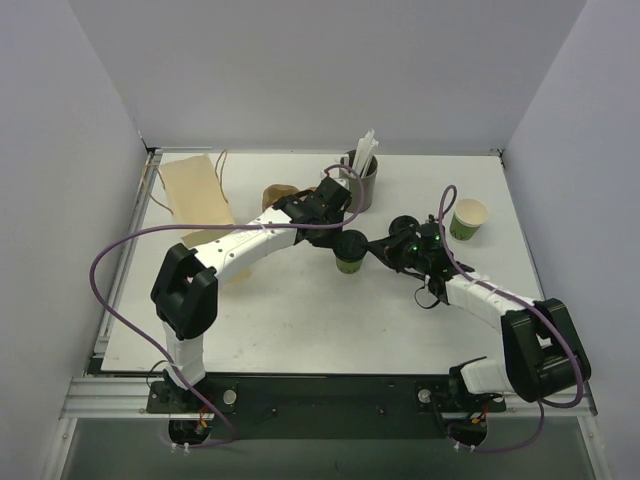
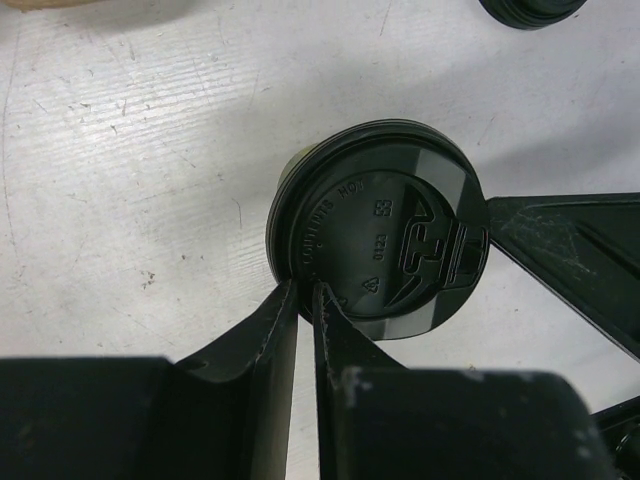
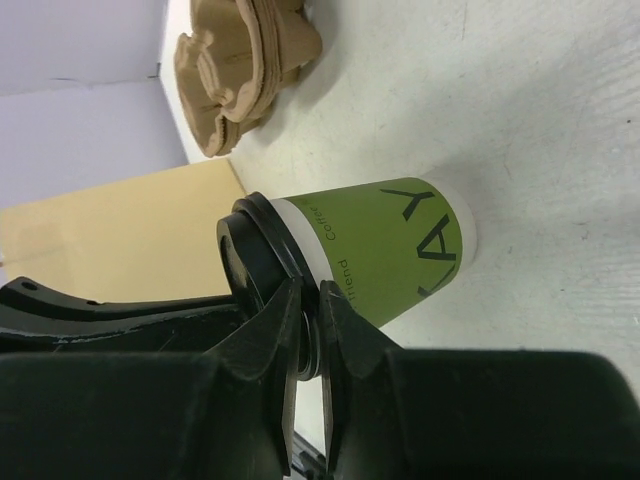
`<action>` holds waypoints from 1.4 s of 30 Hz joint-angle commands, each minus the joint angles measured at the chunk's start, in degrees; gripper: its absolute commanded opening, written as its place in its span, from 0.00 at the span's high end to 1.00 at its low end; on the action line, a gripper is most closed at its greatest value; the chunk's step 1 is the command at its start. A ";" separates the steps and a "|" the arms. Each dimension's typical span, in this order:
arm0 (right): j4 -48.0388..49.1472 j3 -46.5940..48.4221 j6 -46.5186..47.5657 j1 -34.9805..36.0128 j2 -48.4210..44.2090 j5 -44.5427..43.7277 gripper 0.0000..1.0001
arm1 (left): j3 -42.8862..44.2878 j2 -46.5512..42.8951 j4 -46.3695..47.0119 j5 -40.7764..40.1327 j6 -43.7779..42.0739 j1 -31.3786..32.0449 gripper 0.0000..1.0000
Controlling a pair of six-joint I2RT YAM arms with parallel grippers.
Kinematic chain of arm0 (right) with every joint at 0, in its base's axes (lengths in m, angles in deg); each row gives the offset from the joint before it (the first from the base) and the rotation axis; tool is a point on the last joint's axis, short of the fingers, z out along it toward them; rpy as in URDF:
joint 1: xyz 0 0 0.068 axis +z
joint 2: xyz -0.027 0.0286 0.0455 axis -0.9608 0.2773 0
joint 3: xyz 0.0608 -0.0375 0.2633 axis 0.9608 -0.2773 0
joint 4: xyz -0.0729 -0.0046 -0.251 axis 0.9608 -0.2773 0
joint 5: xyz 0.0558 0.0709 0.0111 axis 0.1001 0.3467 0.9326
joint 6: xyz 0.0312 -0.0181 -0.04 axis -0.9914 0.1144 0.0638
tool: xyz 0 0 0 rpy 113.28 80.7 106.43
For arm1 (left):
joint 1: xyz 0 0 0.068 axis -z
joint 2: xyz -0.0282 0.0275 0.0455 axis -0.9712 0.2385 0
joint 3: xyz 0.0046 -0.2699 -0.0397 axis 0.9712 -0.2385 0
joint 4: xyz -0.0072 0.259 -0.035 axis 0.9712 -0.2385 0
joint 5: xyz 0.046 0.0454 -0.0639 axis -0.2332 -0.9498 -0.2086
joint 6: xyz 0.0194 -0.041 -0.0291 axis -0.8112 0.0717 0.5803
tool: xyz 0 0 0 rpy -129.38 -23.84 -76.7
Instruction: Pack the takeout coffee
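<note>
The takeout coffee (image 1: 349, 263) is a small green paper cup (image 3: 390, 255) standing mid-table with its round black lid (image 2: 385, 230) on top. My left gripper (image 2: 306, 292) reaches in from the left and is shut on the lid's near rim. In the top view it (image 1: 338, 238) sits right over the cup. My right gripper (image 3: 312, 300) comes from the right side (image 1: 372, 252), and its jaws are pinched on the lid's rim (image 3: 255, 260) where it meets the cup. One right finger (image 2: 570, 250) shows beside the lid in the left wrist view.
A second green cup (image 1: 468, 218) without a lid stands at the right. A grey cup of white straws (image 1: 362, 180) is just behind my left gripper. A brown paper bag (image 1: 195, 190) lies at the back left, beside a brown cup carrier (image 1: 281, 196). A loose black lid (image 1: 403, 226) lies nearby.
</note>
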 commanded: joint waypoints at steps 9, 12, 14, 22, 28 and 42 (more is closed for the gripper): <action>-35.04 7.77 12.22 6.87 8.39 -10.67 1.00 | -3.63 5.44 -8.42 3.38 -1.55 1.26 0.81; -36.10 8.21 12.48 8.10 9.62 -11.90 1.00 | -4.77 5.35 -7.89 3.47 -1.38 1.26 0.81; -36.89 7.95 12.66 8.46 10.15 -12.17 1.00 | -5.30 5.18 -7.54 3.55 -1.29 1.18 0.81; -40.66 8.21 14.06 12.05 11.39 -15.51 1.00 | -5.30 5.71 -7.54 3.38 -1.55 1.09 0.81; -41.02 5.93 12.83 14.17 8.14 -14.46 0.96 | -5.21 5.71 -7.45 3.29 -1.82 -0.14 0.80; -49.98 9.96 11.78 15.93 -4.17 -16.30 0.80 | 0.59 7.29 -9.65 3.99 -5.86 -1.11 0.76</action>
